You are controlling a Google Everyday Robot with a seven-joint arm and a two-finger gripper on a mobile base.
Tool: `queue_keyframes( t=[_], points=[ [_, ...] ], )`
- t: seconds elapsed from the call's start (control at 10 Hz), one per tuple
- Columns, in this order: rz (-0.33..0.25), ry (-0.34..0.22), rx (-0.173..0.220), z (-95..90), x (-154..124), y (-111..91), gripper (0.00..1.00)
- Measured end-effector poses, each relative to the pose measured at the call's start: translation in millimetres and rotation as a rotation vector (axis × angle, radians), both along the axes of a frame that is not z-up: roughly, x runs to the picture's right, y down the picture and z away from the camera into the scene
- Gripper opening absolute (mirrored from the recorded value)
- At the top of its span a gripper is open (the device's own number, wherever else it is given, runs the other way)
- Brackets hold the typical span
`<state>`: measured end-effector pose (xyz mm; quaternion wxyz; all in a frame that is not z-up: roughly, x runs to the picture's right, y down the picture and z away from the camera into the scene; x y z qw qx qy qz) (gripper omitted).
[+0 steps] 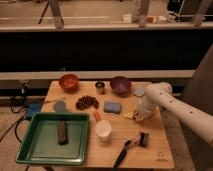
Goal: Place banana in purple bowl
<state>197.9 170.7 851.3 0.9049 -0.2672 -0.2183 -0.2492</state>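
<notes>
The banana (130, 115) is a small pale-yellow piece on the wooden table (155, 145), right of the blue sponge (113, 107). My gripper (137, 113) hangs down from the white arm (175, 106) that comes in from the right. It sits directly on the banana's right end and hides part of it. The purple bowl (120, 85) stands upright at the back of the table, behind and a little left of the gripper, apart from it.
An orange bowl (68, 81) and a metal cup (100, 87) stand at the back. A pile of dark brown pieces (87, 102), a white cup (103, 130), a small orange piece (96, 115) and a black brush (131, 145) lie mid-table. A green tray (30, 145) at front left holds a brown bar.
</notes>
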Motion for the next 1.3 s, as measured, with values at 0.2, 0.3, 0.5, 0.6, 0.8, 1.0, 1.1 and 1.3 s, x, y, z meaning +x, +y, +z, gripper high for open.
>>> queue_keyframes(
  t=[0.2, 0.3, 0.5, 0.6, 0.8, 1.0, 1.1, 1.3],
  points=[
    [-0.006, -0.029, 0.013, -4.9, -2.2, -11.3, 0.05],
    [-0.015, -0.044, 0.022, -10.0, -9.6, -22.9, 0.05],
    [-0.022, -0.067, 0.029, -18.6, -12.8, -41.0, 0.05],
    [-0.02, -0.073, 0.034, -21.8, -12.1, -47.2, 0.05],
    [-0.022, -0.09, 0.04, -22.9, -9.4, -59.1, 0.05],
    [-0.043, -0.121, 0.047, -24.9, -9.4, -91.9, 0.05],
    [-0.051, -0.128, 0.058, -26.3, -9.7, -101.4, 0.05],
    [-0.058, -0.139, 0.064, -31.6, -4.7, -110.5, 0.05]
  ],
)
